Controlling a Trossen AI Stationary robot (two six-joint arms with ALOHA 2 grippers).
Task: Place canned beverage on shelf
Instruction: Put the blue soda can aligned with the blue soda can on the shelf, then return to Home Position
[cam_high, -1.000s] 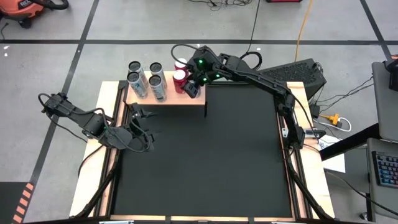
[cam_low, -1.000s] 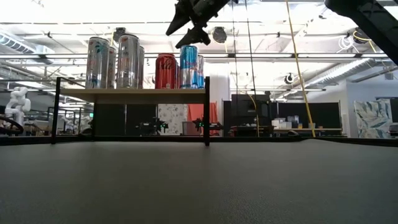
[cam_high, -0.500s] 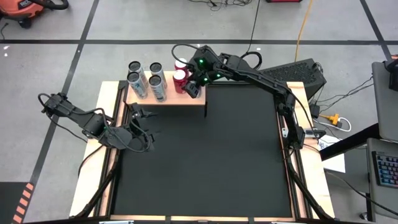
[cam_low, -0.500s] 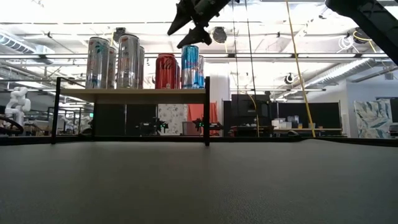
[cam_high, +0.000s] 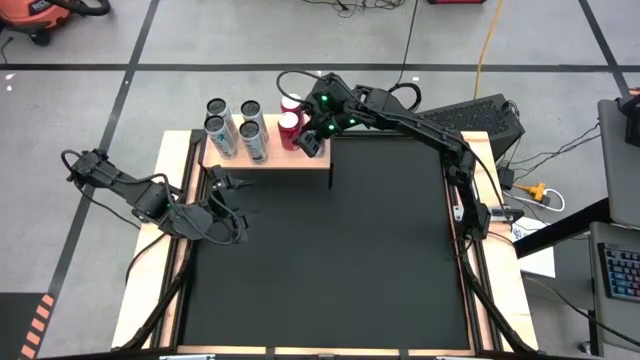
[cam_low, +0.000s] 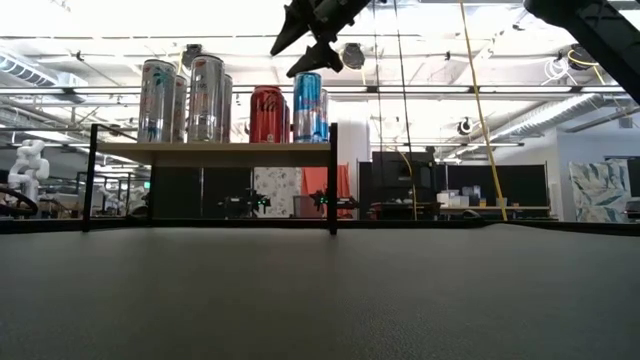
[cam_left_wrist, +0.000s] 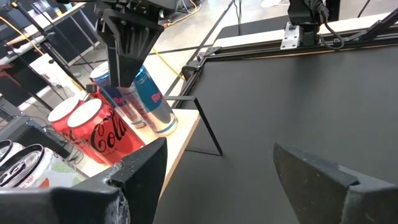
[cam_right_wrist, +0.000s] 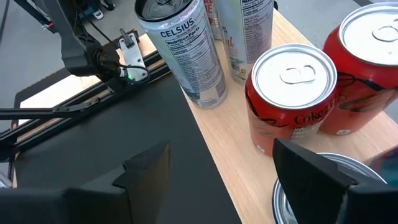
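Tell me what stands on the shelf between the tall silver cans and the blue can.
Two red cola cans stand between the silver cans and the blue can on the shelf; the low and right wrist views show them.

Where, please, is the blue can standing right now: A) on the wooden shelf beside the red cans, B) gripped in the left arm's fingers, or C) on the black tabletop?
A: the blue can stands on the wooden shelf next to the red cans, with the right gripper open just above it.

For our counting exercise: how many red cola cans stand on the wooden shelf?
2. The front red can stands near the shelf edge facing the mat; the rear red can is just behind it. Another could hide beneath the right arm.
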